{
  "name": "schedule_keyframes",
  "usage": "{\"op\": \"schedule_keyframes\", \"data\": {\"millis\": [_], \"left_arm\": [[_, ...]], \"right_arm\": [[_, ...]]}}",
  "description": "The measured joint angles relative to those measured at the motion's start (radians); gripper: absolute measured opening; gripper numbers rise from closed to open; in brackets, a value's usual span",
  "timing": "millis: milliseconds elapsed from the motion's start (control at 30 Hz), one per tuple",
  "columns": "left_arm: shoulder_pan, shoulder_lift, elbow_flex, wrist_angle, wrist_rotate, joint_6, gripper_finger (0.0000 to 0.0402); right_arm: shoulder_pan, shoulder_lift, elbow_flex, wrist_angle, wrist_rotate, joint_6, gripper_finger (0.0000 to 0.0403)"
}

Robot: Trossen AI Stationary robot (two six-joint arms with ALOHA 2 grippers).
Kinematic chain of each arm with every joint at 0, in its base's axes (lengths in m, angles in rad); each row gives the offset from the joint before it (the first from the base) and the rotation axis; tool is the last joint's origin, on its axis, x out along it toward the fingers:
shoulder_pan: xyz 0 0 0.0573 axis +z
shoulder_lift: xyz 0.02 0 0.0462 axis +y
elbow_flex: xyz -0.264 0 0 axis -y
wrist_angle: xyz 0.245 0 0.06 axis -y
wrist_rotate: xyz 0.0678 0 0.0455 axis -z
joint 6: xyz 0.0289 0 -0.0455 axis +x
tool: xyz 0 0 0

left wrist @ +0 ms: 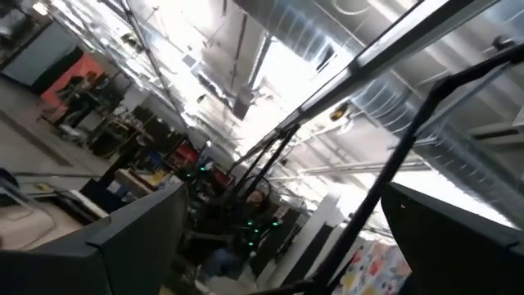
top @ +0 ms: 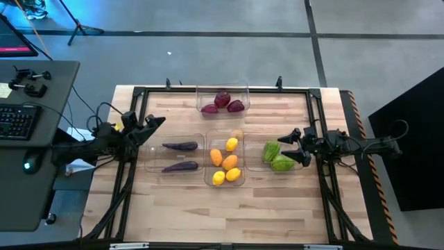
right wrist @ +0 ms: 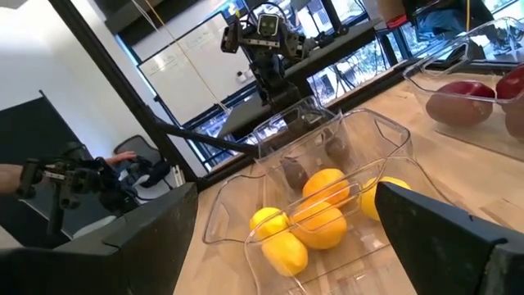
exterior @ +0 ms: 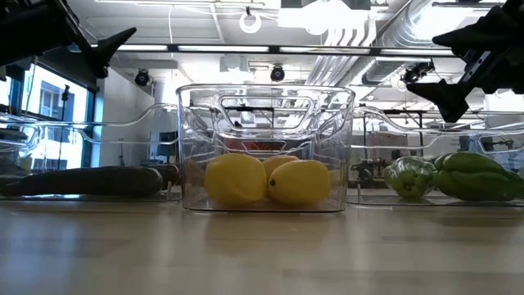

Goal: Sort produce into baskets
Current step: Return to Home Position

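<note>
The wooden bench carries everything, with both arms reaching in from its 9 and 3 o'clock sides and raised above the bin rims in the low view. The left gripper hangs at the 10 o'clock corner of the left bin, its jaws spread wide and holding nothing, its wrist camera tipped up at the ceiling. The right gripper hovers over the 3 o'clock end of the right bin, jaws likewise wide apart and empty. The top bin sits at 12 o'clock and the centre bin in the middle of the cluster. All the produce I can see lies inside a bin: two eggplants at 9 o'clock, two green ridged pieces at 3 o'clock, three dark red pieces at 12 o'clock, and oranges with lemons in the middle. So the sorting looks finished and only the retreat remains. To do that well, I judge each arm should rise first, then draw back toward its own side, keeping the jaws above the clear walls so that no rim is clipped and no bin dragged or tipped
</note>
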Motion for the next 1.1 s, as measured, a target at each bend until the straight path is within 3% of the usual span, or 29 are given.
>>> {"op": "schedule_keyframes", "data": {"millis": [900,1100], "left_arm": [[0.023,0.0,0.0,-0.055,-0.004,0.0,0.0394],[-0.016,0.0,-0.001,-0.067,-0.004,0.0,0.0394]], "right_arm": [[-0.027,0.012,-0.001,0.002,0.0,0.0,0.0362],[-0.027,0.012,-0.001,0.002,0.0,0.0,0.0362]]}}
